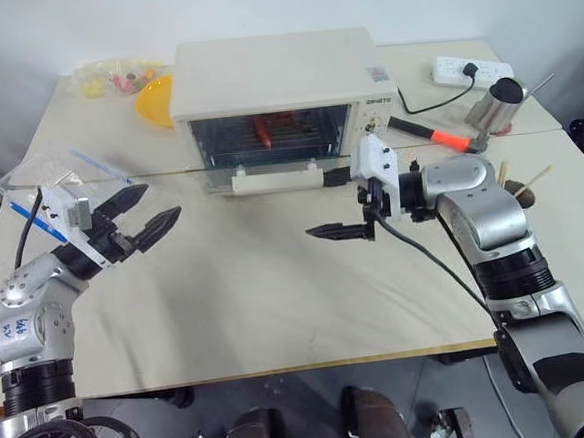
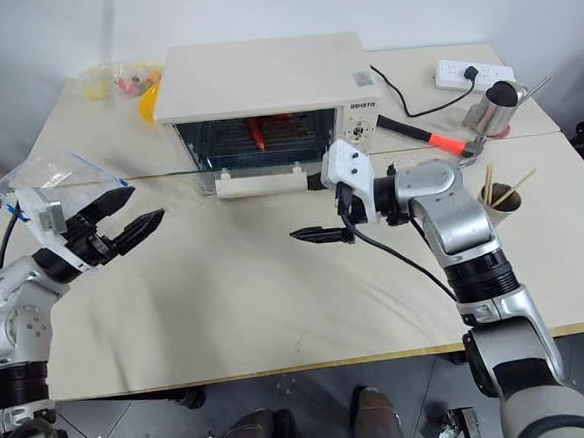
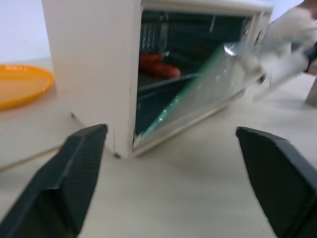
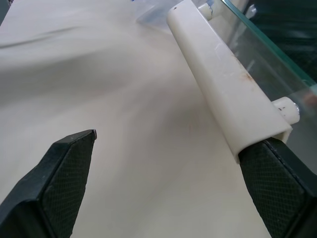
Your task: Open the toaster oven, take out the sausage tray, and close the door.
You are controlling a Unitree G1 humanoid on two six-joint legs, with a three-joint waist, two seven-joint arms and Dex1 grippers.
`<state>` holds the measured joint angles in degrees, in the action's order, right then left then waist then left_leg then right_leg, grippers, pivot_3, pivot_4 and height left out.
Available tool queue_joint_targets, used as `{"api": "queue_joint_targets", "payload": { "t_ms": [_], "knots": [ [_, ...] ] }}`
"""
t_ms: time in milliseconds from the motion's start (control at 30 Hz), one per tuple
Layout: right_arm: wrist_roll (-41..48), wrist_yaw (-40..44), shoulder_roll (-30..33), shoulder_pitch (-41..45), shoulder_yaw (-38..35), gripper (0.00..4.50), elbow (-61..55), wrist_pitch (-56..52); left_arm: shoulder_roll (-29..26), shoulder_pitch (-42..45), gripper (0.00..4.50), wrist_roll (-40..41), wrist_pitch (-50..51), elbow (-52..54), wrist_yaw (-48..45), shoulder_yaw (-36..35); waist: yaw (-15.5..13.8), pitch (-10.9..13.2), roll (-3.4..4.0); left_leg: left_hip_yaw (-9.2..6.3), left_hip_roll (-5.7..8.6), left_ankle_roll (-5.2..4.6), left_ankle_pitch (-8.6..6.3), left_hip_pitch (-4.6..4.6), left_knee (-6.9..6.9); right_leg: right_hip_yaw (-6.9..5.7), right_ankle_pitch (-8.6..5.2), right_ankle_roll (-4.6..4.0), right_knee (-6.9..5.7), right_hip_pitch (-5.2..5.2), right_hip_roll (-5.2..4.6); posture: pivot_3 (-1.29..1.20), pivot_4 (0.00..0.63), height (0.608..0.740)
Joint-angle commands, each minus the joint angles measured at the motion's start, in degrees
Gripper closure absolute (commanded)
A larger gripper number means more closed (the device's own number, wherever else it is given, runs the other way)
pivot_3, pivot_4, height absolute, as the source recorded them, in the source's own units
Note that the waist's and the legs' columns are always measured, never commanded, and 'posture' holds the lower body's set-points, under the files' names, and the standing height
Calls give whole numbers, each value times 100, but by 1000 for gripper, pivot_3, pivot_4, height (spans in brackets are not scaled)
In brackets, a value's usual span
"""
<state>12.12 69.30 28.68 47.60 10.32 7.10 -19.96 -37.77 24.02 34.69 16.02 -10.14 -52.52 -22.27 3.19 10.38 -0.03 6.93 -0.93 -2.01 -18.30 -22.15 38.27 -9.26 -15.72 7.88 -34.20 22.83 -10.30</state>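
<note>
The right gripper [image 1: 343, 201] is standing open at the picture's centre, one finger [image 4: 277, 183] touching the door's [image 3: 198, 101] handle [image 1: 276, 181], holding nothing. The left gripper [image 1: 143, 214], also open and empty, is hovering at middle left. The door is hanging half open on the toaster oven [image 1: 274, 80] at upper centre, and the sausage tray [image 3: 158, 69] is still sitting inside, so opening fully, removal and closing are remaining.

Spread fingers [image 3: 64, 188] before half-open toaster oven [image 3: 94, 69]

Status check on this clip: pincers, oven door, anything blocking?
Both pincers open and empty, left pincer, right pincer with one finger at the door handle. Oven door part open, sausages inside. Nothing in the way.
</note>
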Motion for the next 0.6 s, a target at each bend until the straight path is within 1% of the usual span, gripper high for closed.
{"api": "queue_joint_targets", "payload": {
  "t_ms": [33,100,167,233,300,333,367,500,600],
  "knots": [
    [34,11,-81,-97,130,0,-316,215,-262,327,1518,338,97,-137,-323,-274,-1,0,0,-2,0,1,0,0,1,-1,0,0,-2,0,2,0,150,740],
    [3,-10,-87,-165,172,0,-320,268,-425,554,2117,569,379,-253,-651,-264,-1,0,-1,-2,0,1,1,1,0,-2,0,0,-2,0,2,0,150,740],
    [5,-42,-104,-196,174,0,-343,275,-509,697,2719,614,527,-350,-888,-168,-3,0,-1,-2,1,1,1,1,0,-1,0,0,-3,0,2,0,150,740],
    [21,-84,-116,-231,166,0,-401,255,-482,940,3330,509,446,-582,-1068,-24,-14,0,-1,-1,2,1,1,1,1,0,0,0,-3,0,2,0,150,740],
    [34,-113,-110,-270,171,0,-461,237,-417,1193,4064,420,399,-814,-1199,97,-15,0,-1,-2,2,2,1,1,3,0,0,0,-5,-1,3,0,150,740],
    [38,-129,-108,-290,173,0,-491,225,-387,1302,4331,383,386,-921,-1275,170,-17,0,-1,-2,2,2,1,1,3,0,0,0,-5,0,3,0,150,740],
    [46,-165,-106,-323,167,0,-549,189,-332,1490,4447,204,296,-1145,-1317,354,-22,0,-1,-3,2,2,1,1,2,-1,0,0,-7,0,3,0,150,740],
    [65,-279,-79,-430,144,0,-741,68,-181,1962,4447,-256,2,-1774,-1411,768,-14,0,-2,-1,4,2,1,0,2,-2,0,0,-5,0,5,0,150,740],
    [88,-406,2,-542,106,0,-965,-186,-44,2227,4447,-540,-160,-2224,-1654,1091,-18,0,-2,-2,3,2,1,-1,-1,-4,0,0,-5,0,7,0,150,740]
  ]
}}
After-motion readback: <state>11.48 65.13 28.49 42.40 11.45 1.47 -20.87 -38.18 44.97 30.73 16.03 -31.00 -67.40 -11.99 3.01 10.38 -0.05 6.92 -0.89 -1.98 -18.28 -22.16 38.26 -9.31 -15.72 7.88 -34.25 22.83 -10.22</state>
